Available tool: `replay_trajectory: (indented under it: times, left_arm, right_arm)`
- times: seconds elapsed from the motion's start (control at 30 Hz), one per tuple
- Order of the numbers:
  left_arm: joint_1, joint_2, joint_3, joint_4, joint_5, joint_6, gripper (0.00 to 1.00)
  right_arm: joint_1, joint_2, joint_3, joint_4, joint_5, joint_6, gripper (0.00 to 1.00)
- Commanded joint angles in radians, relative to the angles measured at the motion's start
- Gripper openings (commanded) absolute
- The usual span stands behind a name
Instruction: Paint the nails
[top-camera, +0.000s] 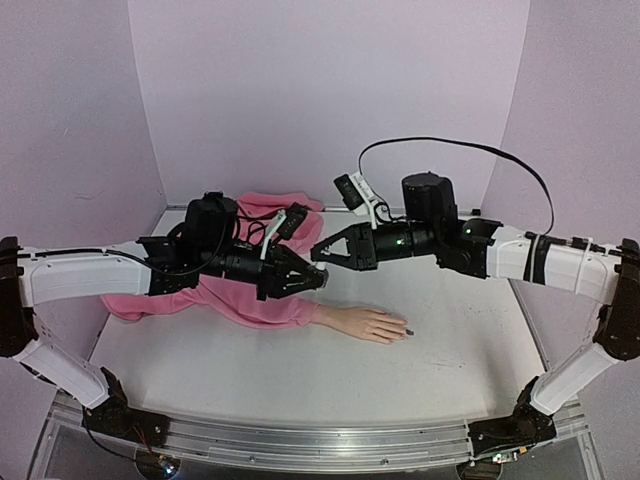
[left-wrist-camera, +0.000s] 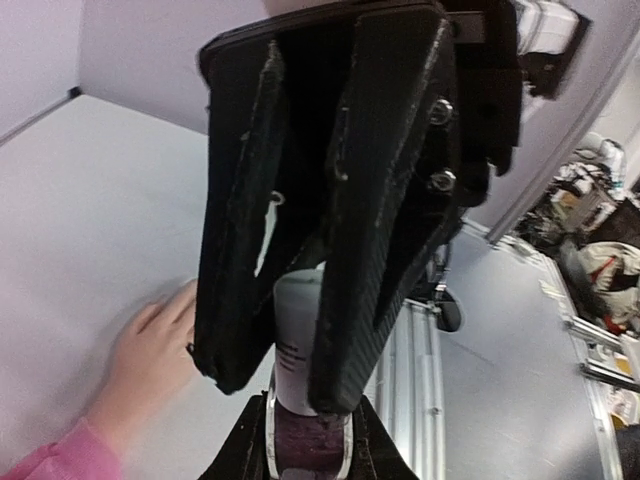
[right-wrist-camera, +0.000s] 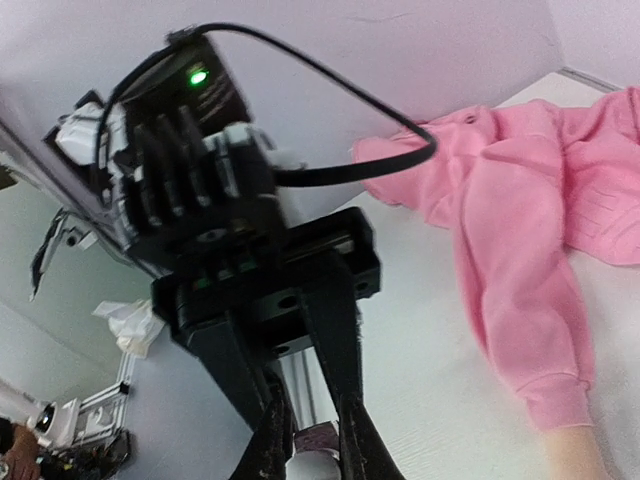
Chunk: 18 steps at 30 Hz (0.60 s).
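The mannequin hand (top-camera: 370, 323) lies flat on the white table, with a pink sleeve (top-camera: 262, 305) at its wrist. One nail (top-camera: 408, 332) at a fingertip looks dark; the other nails are too small to tell. My two grippers meet in the air above the sleeve cuff. My left gripper (top-camera: 318, 278) is shut on the dark purple polish bottle (left-wrist-camera: 310, 452). My right gripper (top-camera: 320, 256) is shut on the bottle's white cap (left-wrist-camera: 295, 340). The left wrist view shows the hand (left-wrist-camera: 150, 350) to the left of the bottle. The right wrist view shows the sleeve (right-wrist-camera: 520, 290) to the right of the right gripper (right-wrist-camera: 312, 445).
The pink garment (top-camera: 270, 210) is bunched at the back of the table, behind the left arm. An aluminium rail (top-camera: 300, 440) runs along the near edge. Purple walls close in the back and both sides.
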Motion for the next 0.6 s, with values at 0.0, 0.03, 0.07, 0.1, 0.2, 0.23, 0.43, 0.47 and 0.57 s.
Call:
replay_trajectory:
  times: [0.0, 0.03, 0.07, 0.1, 0.2, 0.23, 0.43, 0.47, 0.57]
  left_arm:
    - [0.018, 0.044, 0.063, 0.081, -0.545, 0.062, 0.0]
    - [0.018, 0.072, 0.084, 0.081, -0.631, 0.069, 0.0]
    - [0.018, 0.106, 0.109, 0.082, -0.714, 0.072, 0.0]
    - [0.018, 0.145, 0.136, 0.084, -0.77, 0.078, 0.0]
    - [0.018, 0.268, 0.235, 0.086, -0.813, 0.125, 0.0]
    - [0.018, 0.296, 0.256, 0.088, -0.81, 0.123, 0.0]
    - [0.018, 0.317, 0.249, 0.12, -0.751, 0.1, 0.0]
    - [0.018, 0.305, 0.233, 0.122, -0.729, 0.104, 0.0]
    - [0.018, 0.264, 0.175, 0.123, -0.589, 0.122, 0.0]
  right_arm:
    - [0.036, -0.002, -0.044, -0.025, 0.292, 0.074, 0.0]
    - [0.063, 0.008, -0.026, -0.061, 0.42, 0.082, 0.0]
    - [0.1, 0.02, 0.003, -0.123, 0.59, 0.103, 0.0]
    - [0.14, 0.034, 0.036, -0.187, 0.771, 0.123, 0.0]
    - [0.212, 0.076, 0.077, -0.268, 1.055, 0.281, 0.0]
    - [0.221, 0.091, 0.085, -0.27, 1.08, 0.311, 0.0]
    - [0.233, 0.096, 0.098, -0.282, 1.111, 0.371, 0.0]
    - [0.232, 0.087, 0.096, -0.274, 1.106, 0.357, 0.0]
    - [0.226, 0.052, 0.097, -0.25, 1.048, 0.266, 0.05]
